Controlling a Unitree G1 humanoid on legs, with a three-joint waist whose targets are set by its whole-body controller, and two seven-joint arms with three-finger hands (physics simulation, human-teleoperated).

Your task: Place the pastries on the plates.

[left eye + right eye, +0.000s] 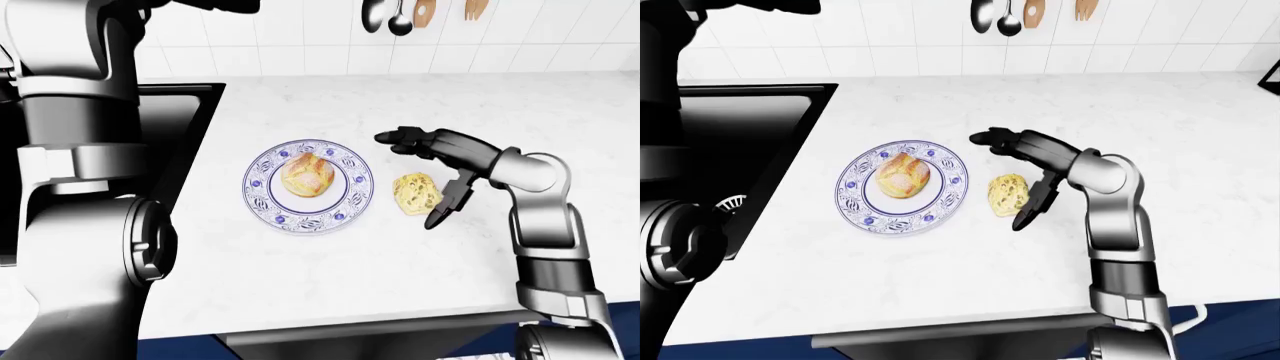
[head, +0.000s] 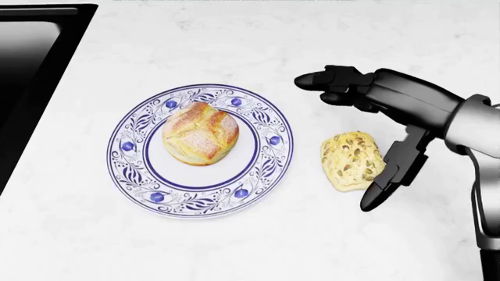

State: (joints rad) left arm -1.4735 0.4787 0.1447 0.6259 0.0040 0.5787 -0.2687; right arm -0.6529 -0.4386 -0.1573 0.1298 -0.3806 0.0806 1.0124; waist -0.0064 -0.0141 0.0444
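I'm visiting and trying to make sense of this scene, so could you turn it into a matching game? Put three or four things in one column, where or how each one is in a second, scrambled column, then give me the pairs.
Things:
1. round golden bun
2. seeded pastry
3. right hand
4. sink

Places or states:
A. bare on the white counter, right of the plate
B. dark basin at the head view's left edge
C. in the middle of the blue-patterned plate
D. fingers open, spread about the pastry

Pairs: 1-C, 2-A, 3-D, 4-B
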